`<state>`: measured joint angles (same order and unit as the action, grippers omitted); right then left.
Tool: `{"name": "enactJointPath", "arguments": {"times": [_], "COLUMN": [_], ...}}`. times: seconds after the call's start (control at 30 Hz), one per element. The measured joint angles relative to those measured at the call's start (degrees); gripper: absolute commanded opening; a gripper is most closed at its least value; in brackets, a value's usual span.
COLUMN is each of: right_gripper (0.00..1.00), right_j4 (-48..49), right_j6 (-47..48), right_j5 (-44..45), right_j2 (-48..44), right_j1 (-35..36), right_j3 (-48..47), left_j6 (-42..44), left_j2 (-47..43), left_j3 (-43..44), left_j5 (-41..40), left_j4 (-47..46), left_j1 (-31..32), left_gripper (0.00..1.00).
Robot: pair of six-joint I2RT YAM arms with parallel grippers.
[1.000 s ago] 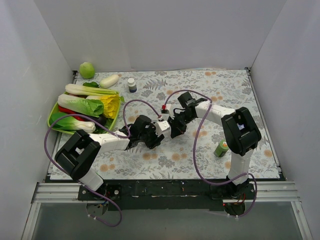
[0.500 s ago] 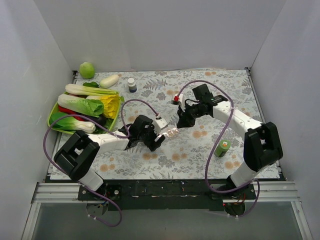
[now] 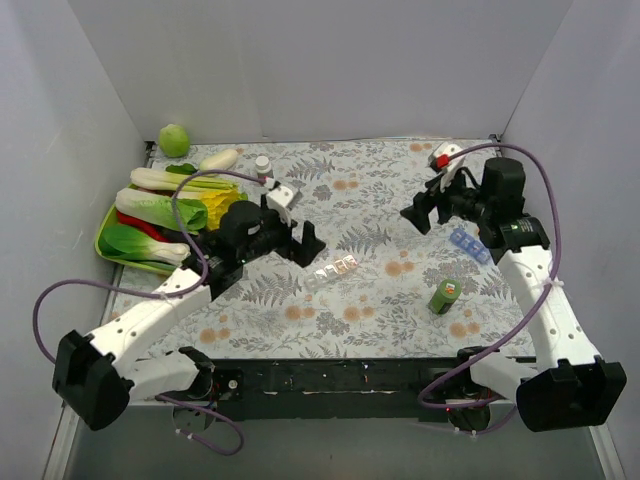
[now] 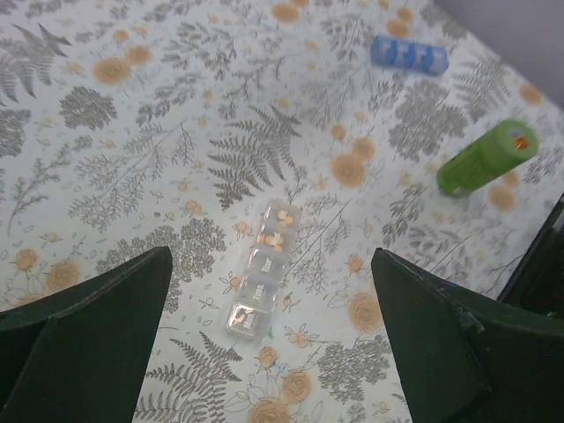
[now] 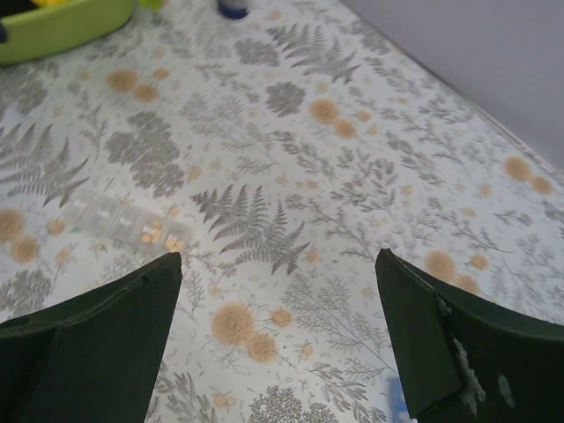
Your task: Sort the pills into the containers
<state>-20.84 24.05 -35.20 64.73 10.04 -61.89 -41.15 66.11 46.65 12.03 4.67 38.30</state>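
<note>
The clear pill box (image 4: pixel 263 269) lies flat near the middle of the table (image 3: pixel 400 170), slightly toward the near edge, touching nothing. Small tan pills (image 4: pixel 277 226) show in two compartments at one end.

It looks light, stiff and smooth, so I'd expect it to skid on the cloth if nudged, and its lids could pop open under a hard squeeze. The safest hold would be across its narrow width, on the long sides near the middle.

The left gripper (image 4: pixel 270 256) hangs above it with fingers wide apart and holding nothing. The right gripper (image 5: pixel 278 256) is well off toward the far right corner, also spread and empty.

Faint marks on the lids are too small to read. The green bottle (image 3: pixel 443 296) near the right edge has a patch on its cap that I can't read either.
</note>
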Motion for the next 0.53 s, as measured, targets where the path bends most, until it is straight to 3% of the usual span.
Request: {"name": "enactJointPath", "arguments": {"times": [0.17, 0.33, 0.53], "right_gripper": [0.98, 0.98, 0.98], "right_j4": [2.8, 2.4, 1.5], "right_j6": [-10.7, -18.4, -20.9], "right_j5": [8.4, 16.8, 23.1], "right_j2": [-3.1, -4.7, -7.5], "right_j1": [-3.0, -2.9, -3.0], "right_j3": [-3.1, -6.8, -8.1], "left_j6": [-8.5, -13.5, -16.0], "left_j2": [-9.1, -19.4, -25.2], "left_j3": [8.5, 9.2, 8.7], "left_j5": [-0.2, -3.0, -5.7], "left_j4": [6.2, 10.0, 12.5], "left_j1": [-2.5, -2.6, -2.6], "left_gripper": [0.98, 0.98, 0.98]}}
